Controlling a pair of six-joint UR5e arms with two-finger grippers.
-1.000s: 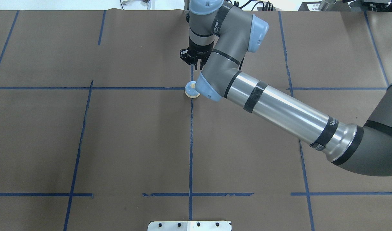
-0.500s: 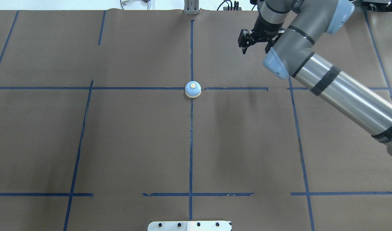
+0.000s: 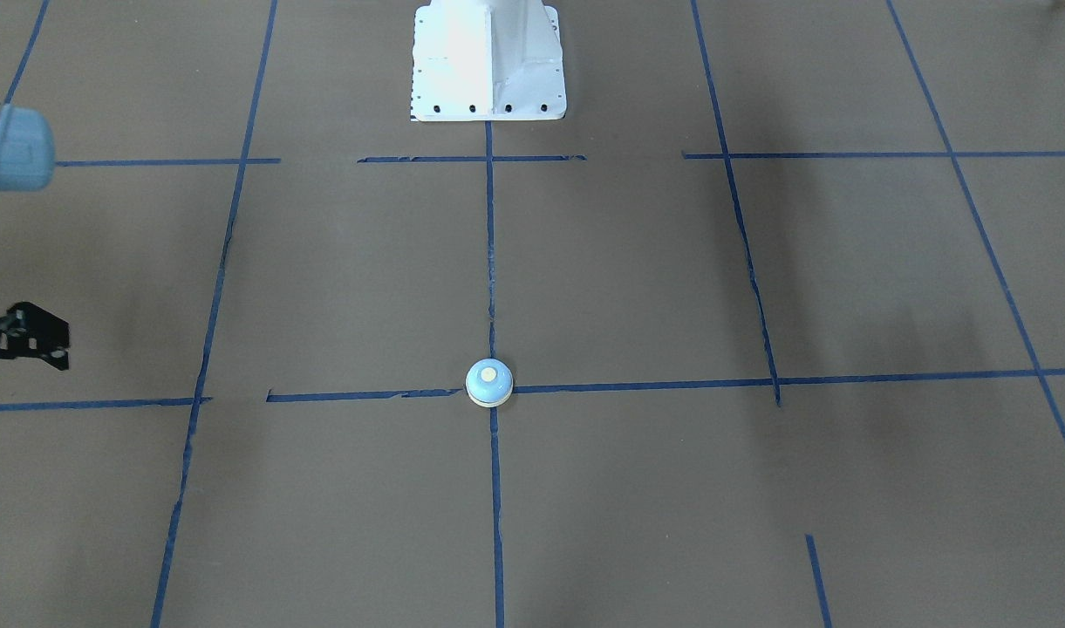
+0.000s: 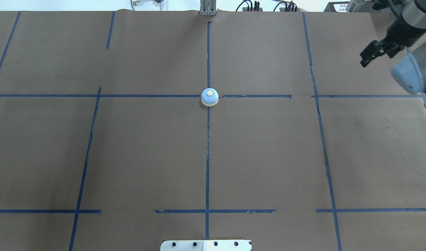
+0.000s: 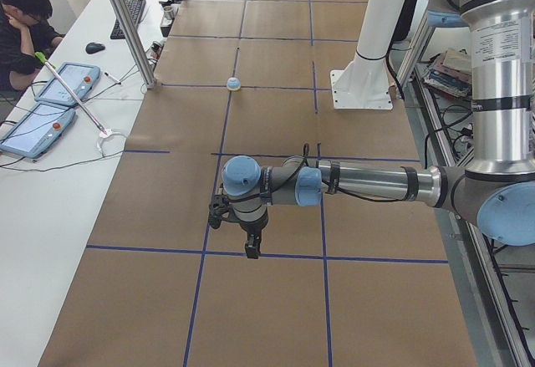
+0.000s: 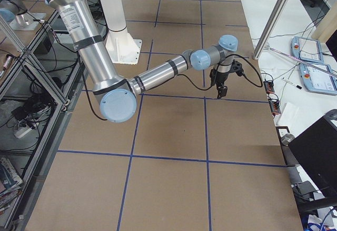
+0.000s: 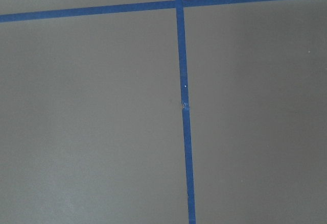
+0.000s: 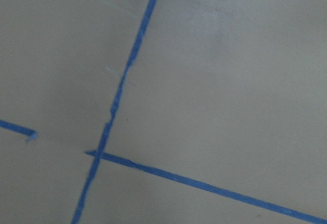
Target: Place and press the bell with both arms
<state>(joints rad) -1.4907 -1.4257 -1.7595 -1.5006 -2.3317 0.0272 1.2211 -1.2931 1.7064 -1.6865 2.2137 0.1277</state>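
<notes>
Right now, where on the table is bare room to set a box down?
Bare: the squares either side of the centre tape line, between the bell and the white pedestal. Busier: the far right corner, under the right gripper.

Brown paper [image 4: 146,146] covers the whole table, blue tape [image 4: 208,157] gridded over it; some strips are torn or gapped. White pedestal [image 3: 488,61] is bolted at the near-centre edge. Plugs and cables [image 4: 251,6] run along the far edge. On the side bench I see an operator [image 5: 21,24] seated, head on hand, plus two tablets [image 5: 71,83], a keyboard [image 5: 132,17] and a mouse [image 5: 95,48]. Aluminium post [image 5: 125,24] stands by the bench. Black monitor [image 6: 316,147] sits at the other end.
</notes>
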